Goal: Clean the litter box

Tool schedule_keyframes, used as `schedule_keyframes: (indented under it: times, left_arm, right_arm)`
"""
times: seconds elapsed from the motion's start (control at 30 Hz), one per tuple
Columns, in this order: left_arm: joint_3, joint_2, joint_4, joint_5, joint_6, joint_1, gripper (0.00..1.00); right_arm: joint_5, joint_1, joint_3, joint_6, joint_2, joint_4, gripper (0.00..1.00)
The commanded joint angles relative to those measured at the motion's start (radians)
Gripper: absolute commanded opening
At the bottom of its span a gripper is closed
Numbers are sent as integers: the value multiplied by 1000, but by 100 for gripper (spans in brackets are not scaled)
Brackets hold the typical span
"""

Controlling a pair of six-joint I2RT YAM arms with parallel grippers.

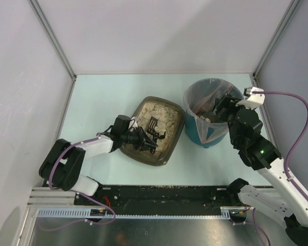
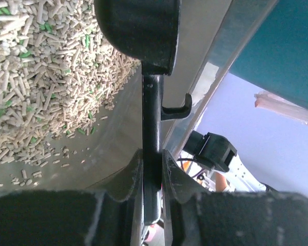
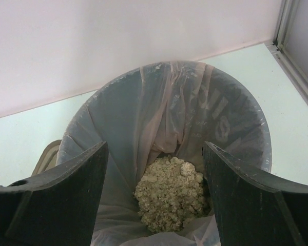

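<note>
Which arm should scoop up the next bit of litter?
Left. The left pincer is shut on the black scoop, right over the litter box. The right pincer hangs open above the teal bin, holding nothing, so left looks readier.

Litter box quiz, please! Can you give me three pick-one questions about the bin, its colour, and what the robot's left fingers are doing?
1. Beside the litter box, the bin stands on its: A) left B) right C) near side.
2. The bin's colour: A) red B) yellow C) teal.
3. The left fingers are: A) shut on the scoop B) wide open C) gripping the bin.
Answers: B, the top view shows it to the right; C, its outer wall is teal; A, they pinch the scoop's black handle.
</note>
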State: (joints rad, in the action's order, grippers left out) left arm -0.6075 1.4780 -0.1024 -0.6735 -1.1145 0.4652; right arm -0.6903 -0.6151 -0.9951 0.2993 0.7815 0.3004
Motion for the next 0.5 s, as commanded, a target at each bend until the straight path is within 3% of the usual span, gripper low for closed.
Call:
schedule_keyframes:
  times: [0.0,0.47]
  left_arm:
    - [17,-77,26,-20,-38,-16,0]
    - [58,-234,26,-96,-77,-17,0]
  right_arm:
    - [9,3,3,17,-5,-44,78]
    - [15,2,1,46,7,-27,78]
